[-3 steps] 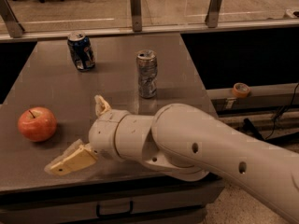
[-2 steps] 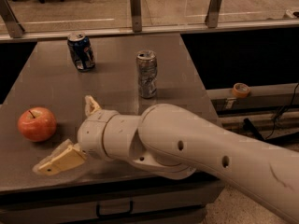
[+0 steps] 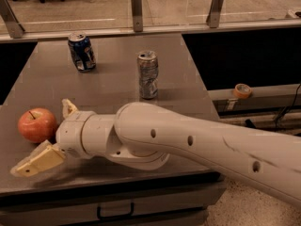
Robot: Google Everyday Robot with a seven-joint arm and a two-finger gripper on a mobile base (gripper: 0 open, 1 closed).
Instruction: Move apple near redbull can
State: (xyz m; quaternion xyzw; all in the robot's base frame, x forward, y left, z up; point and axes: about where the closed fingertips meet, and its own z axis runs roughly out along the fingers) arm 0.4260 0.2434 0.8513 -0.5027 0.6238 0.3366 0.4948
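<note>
Across the grey desk (image 3: 117,86) I was, by my reckoning, at the grasp step: the apple (image 3: 35,125) was not yet in hold and nothing had been carried toward the redbull can (image 3: 148,74). The next move, as I judged it, called for easing the claw (image 3: 42,136) around the fruit and closing both fingers (image 3: 33,161) on its sides without nudging it off the near-left edge. After that it meant lifting it, carrying it right and back, and setting it down just beside that slim can without tipping it. My arm (image 3: 188,145) lay low over the front of the desk, a thick white limb entering from the lower right and running leftward nearly level, its wrist turned toward the near-left corner. The claw stood wide open with hold of nothing: 1 beige finger lay low toward the front edge, the other (image 3: 69,108) poked up behind the wrist, and the apple sat at the mouth of the gap between them. Whether either finger touched it I could not tell. The apple, red-orange with a short dark stem, rested near the desk's left edge. The redbull can stood upright near the middle, well apart from it. A shorter dark blue can (image 3: 82,52) stood at the back left, and 1 small roll of tape (image 3: 242,90) lay on a ledge off the desk's right side.
</note>
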